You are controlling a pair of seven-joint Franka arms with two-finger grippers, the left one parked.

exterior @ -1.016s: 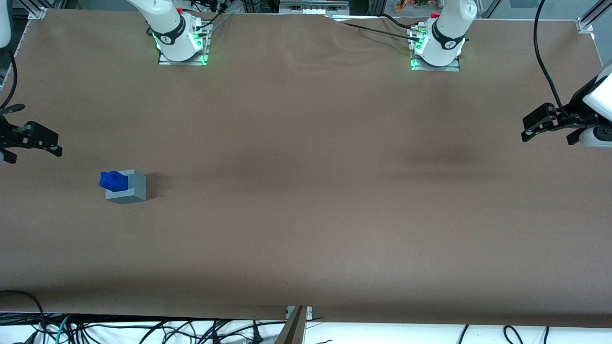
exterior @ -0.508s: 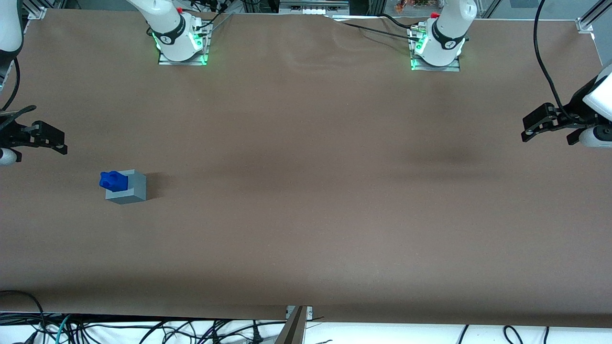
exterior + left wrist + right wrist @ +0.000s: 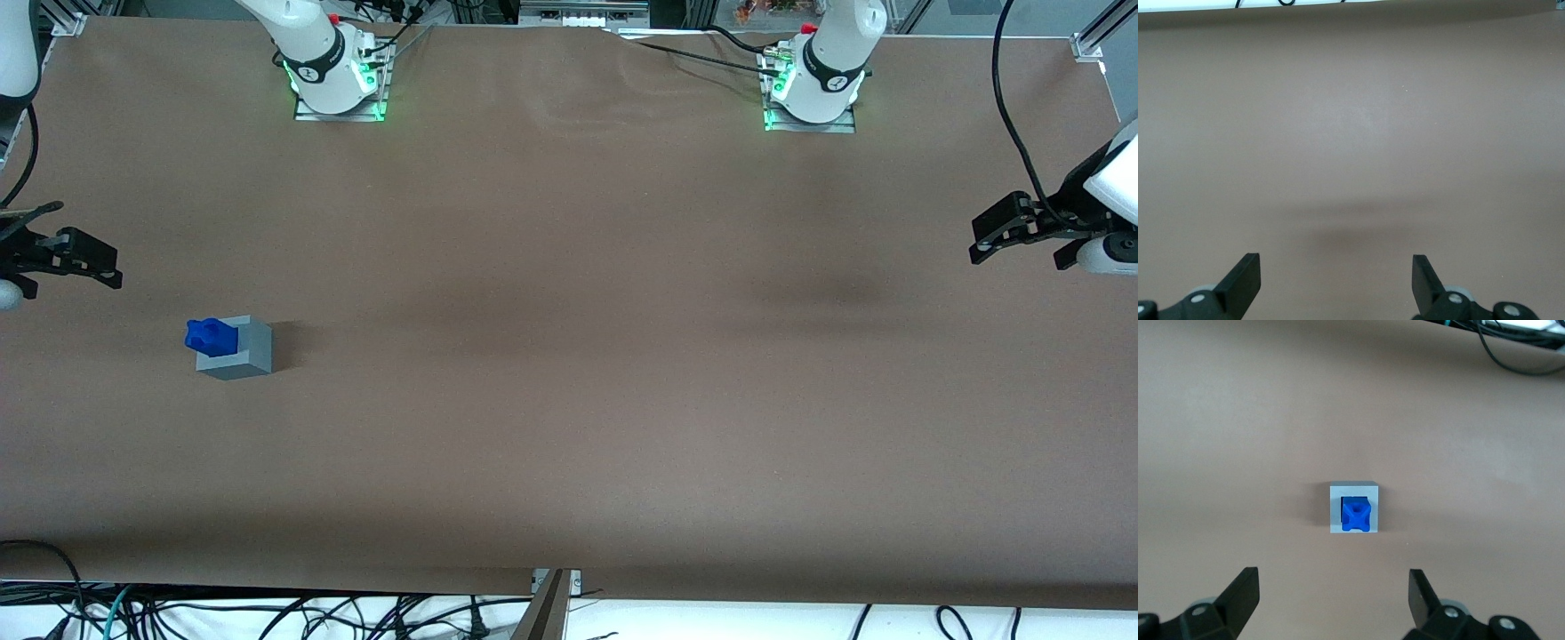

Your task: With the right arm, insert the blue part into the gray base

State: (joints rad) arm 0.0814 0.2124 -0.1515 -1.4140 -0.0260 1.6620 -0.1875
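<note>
Hand [image 3: 105,271] barely shifted since prior frame, released, well clear of blue part [image 3: 211,335] seated in base [image 3: 235,348]; advise retracting without contact.

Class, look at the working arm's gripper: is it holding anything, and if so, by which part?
Nothing is held. The gripper hangs above the table with jaws open and empty, while the blue part sits in the gray base.

The blue part [image 3: 211,335] sits in the top of the gray base [image 3: 236,348] on the table [image 3: 569,356] toward the working arm's end, with the gripper [image 3: 89,262] spread wide above, nearer that table edge.
</note>
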